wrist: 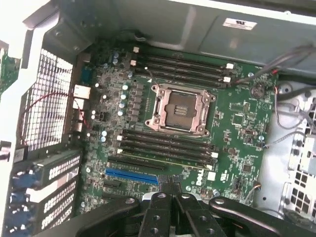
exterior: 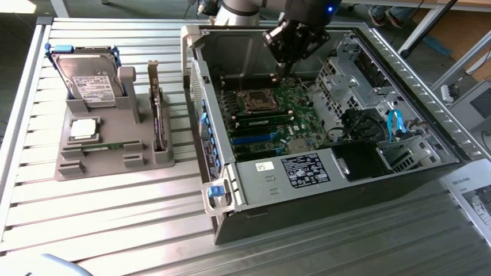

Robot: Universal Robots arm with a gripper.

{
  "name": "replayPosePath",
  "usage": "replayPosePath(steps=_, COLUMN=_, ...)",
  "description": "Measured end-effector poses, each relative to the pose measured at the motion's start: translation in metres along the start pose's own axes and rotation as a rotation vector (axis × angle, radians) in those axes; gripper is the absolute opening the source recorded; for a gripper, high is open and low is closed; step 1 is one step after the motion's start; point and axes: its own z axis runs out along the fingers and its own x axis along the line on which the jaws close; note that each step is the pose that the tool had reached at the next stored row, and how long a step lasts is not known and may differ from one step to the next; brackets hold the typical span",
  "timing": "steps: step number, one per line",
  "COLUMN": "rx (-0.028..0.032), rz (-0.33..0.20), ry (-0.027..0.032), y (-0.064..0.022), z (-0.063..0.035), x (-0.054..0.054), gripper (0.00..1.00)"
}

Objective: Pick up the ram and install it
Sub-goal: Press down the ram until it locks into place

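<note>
One ram [exterior: 103,146] lies flat in the grey holder [exterior: 100,167] on the exterior view's left, a thin green stick. A second green ram [exterior: 265,121] sits in a memory slot of the motherboard [exterior: 299,112] inside the open computer case [exterior: 230,195]. In the wrist view that seated ram [wrist: 168,160] lies between the CPU socket [wrist: 180,109] and the blue slot [wrist: 131,175]. My gripper [exterior: 282,72] hangs inside the case above the board's far part, well apart from the holder. Its fingers [wrist: 159,212] are shut and nothing shows between them.
The holder also carries a silver hard drive [exterior: 91,80], a CPU chip [exterior: 83,129] and an upright dark expansion card [exterior: 158,123]. Case walls, a drive cage [exterior: 345,75] and blue cables [exterior: 395,123] surround the board. A paper sheet [exterior: 472,195] lies at the exterior view's right.
</note>
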Motion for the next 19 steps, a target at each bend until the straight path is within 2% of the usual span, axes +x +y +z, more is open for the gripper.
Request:
replayPosePath(steps=5, rx=-0.001, rz=0.078, ry=-0.0005, y=0.0, z=0.0004, x=0.0, gripper=0.1)
replayPosePath(steps=13, rx=-0.0003, rz=0.08, ry=-0.0004, y=0.0, z=0.0005, x=0.0, gripper=0.1)
replayPosePath(steps=19, rx=0.0084, rz=0.081, ry=0.0006, y=0.0, z=0.0005, x=0.0, gripper=0.1)
